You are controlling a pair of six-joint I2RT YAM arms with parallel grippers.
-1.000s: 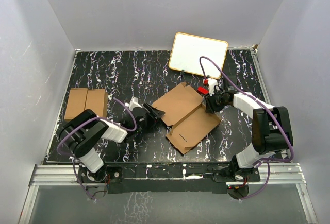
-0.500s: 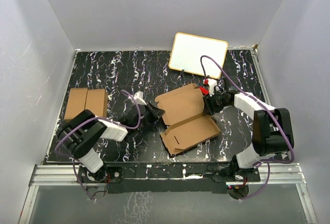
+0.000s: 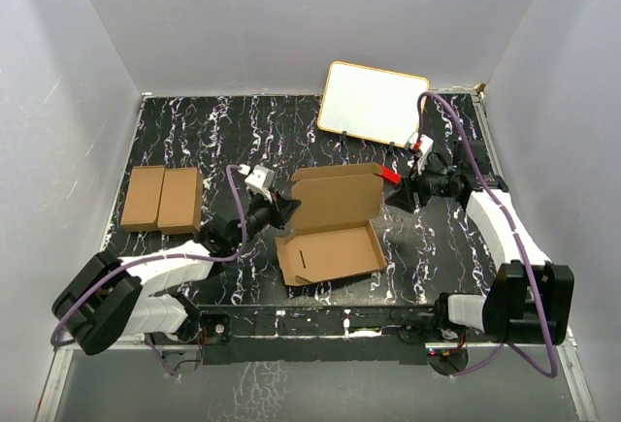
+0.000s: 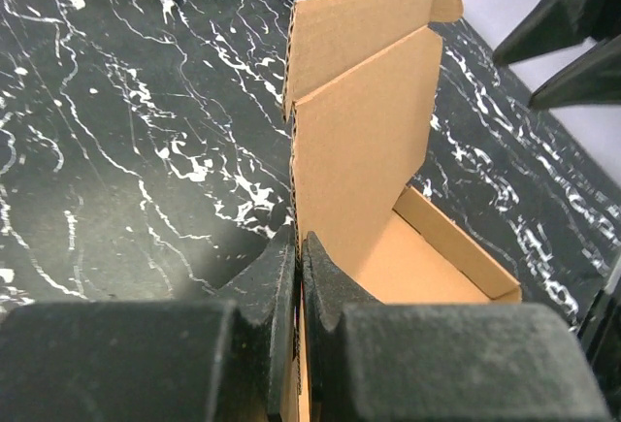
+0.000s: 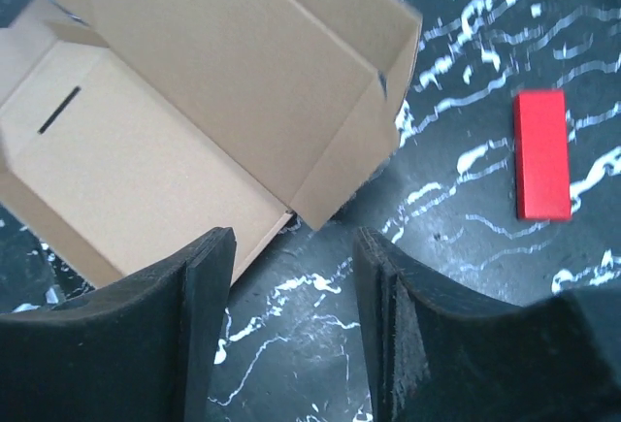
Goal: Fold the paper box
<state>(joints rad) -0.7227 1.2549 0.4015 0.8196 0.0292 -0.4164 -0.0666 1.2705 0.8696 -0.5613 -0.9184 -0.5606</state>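
The paper box point(image 3: 330, 252) lies mid-table as an open brown tray with its lid panel point(image 3: 335, 199) standing up behind it. My left gripper point(image 3: 282, 211) is shut on the lid's left edge; in the left wrist view the fingertips point(image 4: 299, 245) pinch the thin cardboard wall point(image 4: 359, 150). My right gripper point(image 3: 401, 194) is open just right of the box, touching nothing. In the right wrist view its fingers point(image 5: 291, 247) straddle bare table, and the box's corner flap point(image 5: 340, 175) lies a little ahead of them.
A small red block point(image 3: 388, 175) point(image 5: 541, 155) lies by the right gripper. A white board with a yellow rim point(image 3: 374, 102) leans at the back. Two brown cartons point(image 3: 162, 197) lie side by side at the left. Grey walls enclose the table.
The left gripper closed on the box's edge and pulled it up, turning it, and the lid now stands up. The right gripper opened, let go and rose.
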